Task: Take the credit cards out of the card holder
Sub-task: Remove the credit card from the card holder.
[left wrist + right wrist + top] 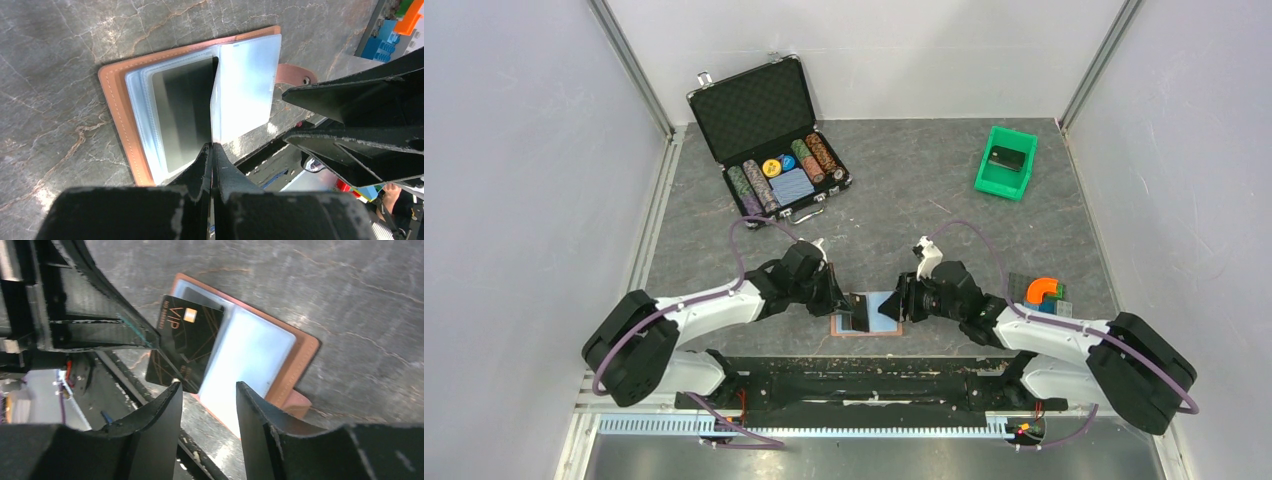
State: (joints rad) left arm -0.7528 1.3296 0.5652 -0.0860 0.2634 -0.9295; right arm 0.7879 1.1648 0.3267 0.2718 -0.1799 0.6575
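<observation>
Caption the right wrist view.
Left gripper holds a thin black credit card over the open brown card holder; right gripper open.

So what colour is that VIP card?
The credit card is black with thin copper lines and gold lettering, clearest in the right wrist view.

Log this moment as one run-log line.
left claw: shut on credit card | card: tilted above holder | right claw: open, empty | card holder: open on table

Soft, even white light from overhead fills the booth, and shadows on the counter (944, 190) are faint. The clear sleeves (247, 90) in the card holder (112, 95) glare pale blue. The held-up credit card (187, 347) looks crisp, while the tool fingers (150, 440) nearest each wrist camera loom dark and blurred.
</observation>
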